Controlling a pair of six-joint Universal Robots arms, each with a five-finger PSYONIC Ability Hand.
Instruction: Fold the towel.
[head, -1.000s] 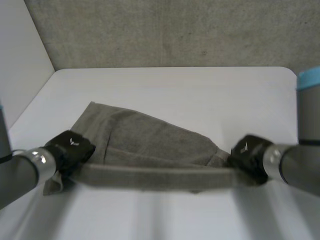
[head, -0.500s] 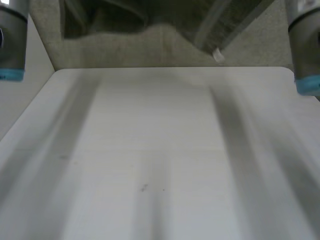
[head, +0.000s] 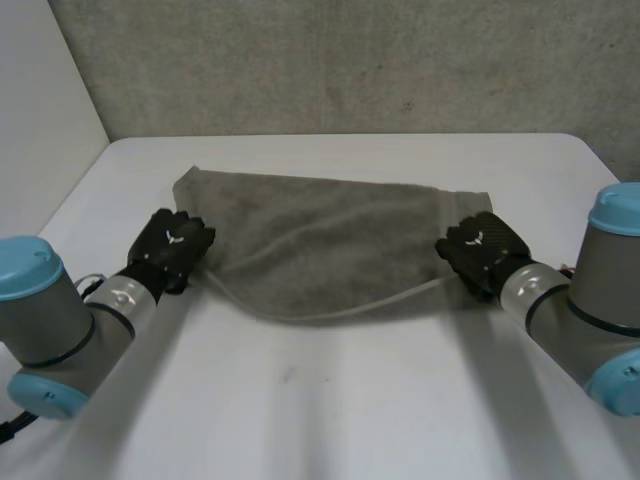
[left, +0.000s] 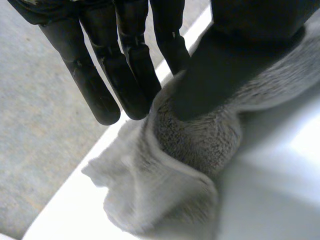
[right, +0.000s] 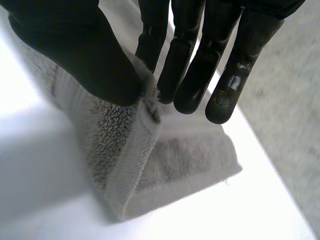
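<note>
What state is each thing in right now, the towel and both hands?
towel, spread out on the table, held at both ends.
left hand, shut, pinching the towel's left end.
right hand, shut, pinching the towel's right end.

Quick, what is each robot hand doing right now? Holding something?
Left hand: closed, pinching the towel at its left end.
Right hand: closed, pinching the towel at its right end.
</note>
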